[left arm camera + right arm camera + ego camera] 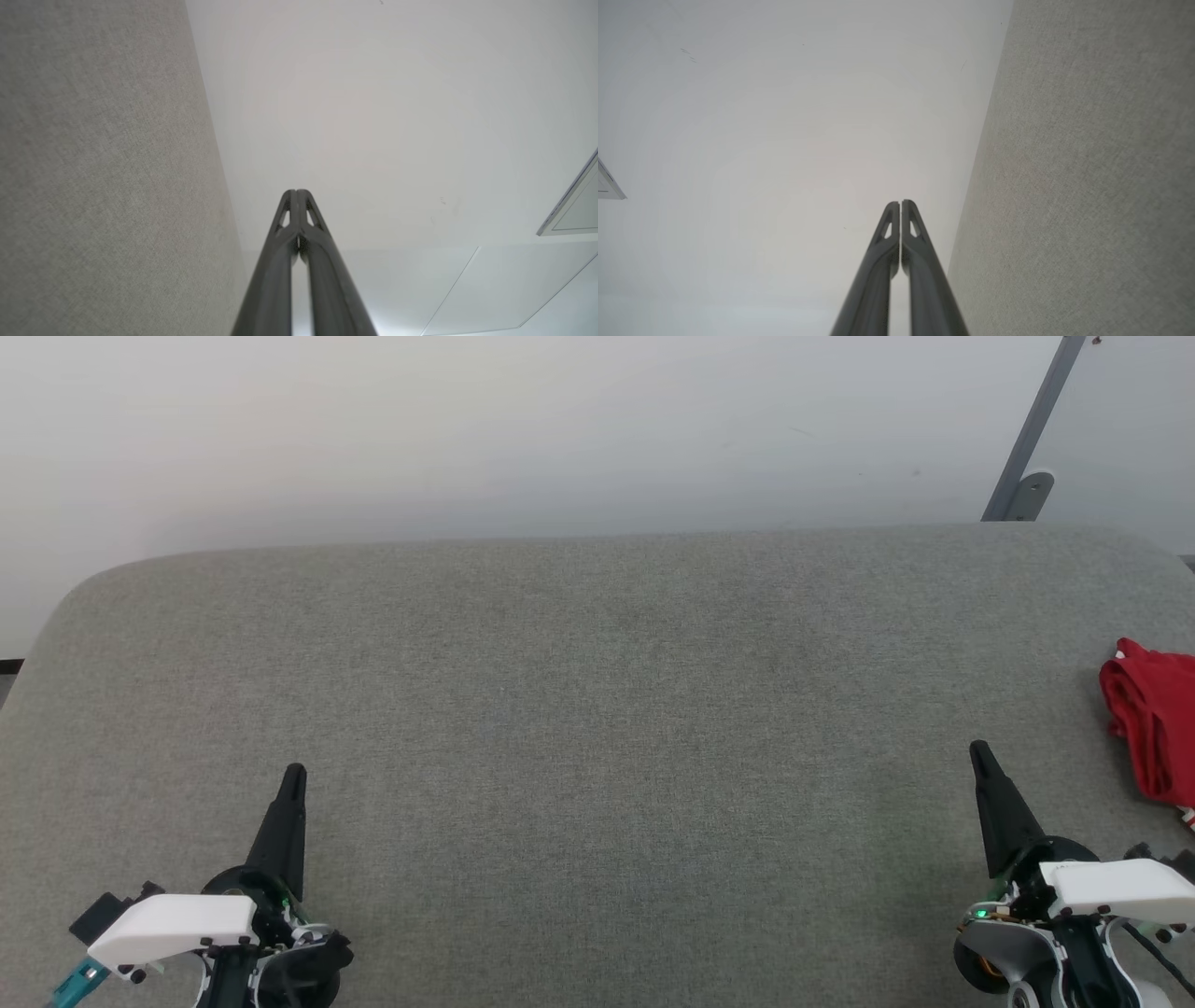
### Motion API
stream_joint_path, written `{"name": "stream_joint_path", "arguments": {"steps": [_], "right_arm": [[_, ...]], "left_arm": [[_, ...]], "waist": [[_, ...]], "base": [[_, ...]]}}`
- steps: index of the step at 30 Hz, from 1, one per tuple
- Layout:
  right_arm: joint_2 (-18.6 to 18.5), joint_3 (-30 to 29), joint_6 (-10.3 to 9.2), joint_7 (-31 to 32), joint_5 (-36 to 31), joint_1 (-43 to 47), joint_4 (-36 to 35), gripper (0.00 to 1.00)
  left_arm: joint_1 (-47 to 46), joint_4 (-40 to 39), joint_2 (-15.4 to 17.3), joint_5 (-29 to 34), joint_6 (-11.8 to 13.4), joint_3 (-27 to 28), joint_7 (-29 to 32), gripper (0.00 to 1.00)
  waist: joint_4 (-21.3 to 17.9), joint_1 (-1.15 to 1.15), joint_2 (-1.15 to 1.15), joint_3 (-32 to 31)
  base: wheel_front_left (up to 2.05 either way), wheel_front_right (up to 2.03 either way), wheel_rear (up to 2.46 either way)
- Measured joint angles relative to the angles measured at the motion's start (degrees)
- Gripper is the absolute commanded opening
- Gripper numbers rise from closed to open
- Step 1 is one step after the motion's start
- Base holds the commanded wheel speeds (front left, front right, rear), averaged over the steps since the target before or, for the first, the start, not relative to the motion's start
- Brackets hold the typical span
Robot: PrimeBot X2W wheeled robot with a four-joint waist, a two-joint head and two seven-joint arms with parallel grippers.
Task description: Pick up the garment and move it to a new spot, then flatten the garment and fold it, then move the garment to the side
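Two grippers: we see the left gripper (293, 777) and the right gripper (980, 752) at the near side of the grey fabric-covered surface (597, 691), each with its fingers pressed together on nothing. The garment (1156, 723) lies folded at the surface's right edge, near the right gripper but apart from it.

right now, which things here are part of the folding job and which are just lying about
Job: red garment on the table's right side; left end effector, right end effector, both shut.
Just there: grey table; wall strut.
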Motion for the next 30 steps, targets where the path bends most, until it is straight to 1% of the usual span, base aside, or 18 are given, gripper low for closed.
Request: {"name": "stream_joint_path", "arguments": {"steps": [30], "right_arm": [[0.01, -0.04, 0.0, 0.03, 0.0, -0.01, 0.02, 0.0]], "left_arm": [[-0.03, 0.01, -0.26, 0.41, 0.0, 0.45, 0.34, 0.0]], "waist": [[0.0, 0.0, 0.0, 0.0]], "base": [[0.0, 0.0, 0.0]]}}
